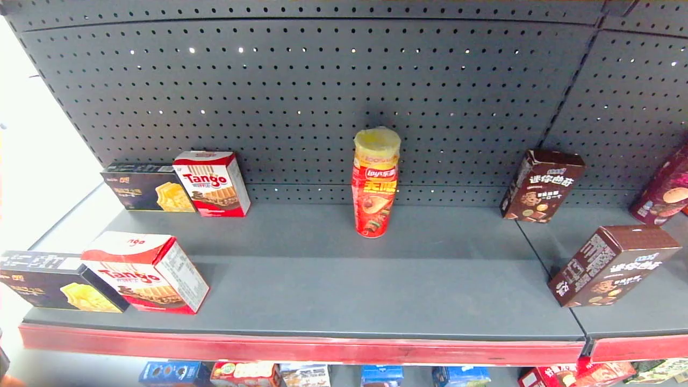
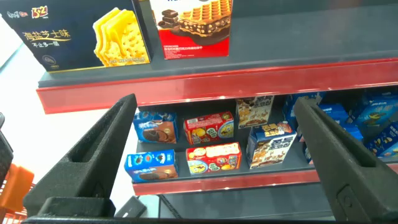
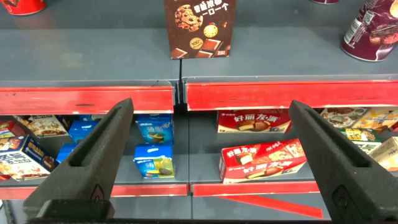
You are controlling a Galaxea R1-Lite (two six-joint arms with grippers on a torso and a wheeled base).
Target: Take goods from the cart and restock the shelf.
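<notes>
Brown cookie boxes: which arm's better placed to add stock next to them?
Right, likely. The right pincer, open, faces the front brown cookie box; the left pincer faces the black box and red wafer box.

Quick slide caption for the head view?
Red chip canister stands alone on the shelf, wafer boxes left, brown cookie boxes right.

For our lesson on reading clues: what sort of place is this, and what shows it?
Most likely a shop's snack aisle: a pegboard-backed shelf with a red front strip, a crisp can and wafer boxes facing out, more boxes stocked below.
</notes>
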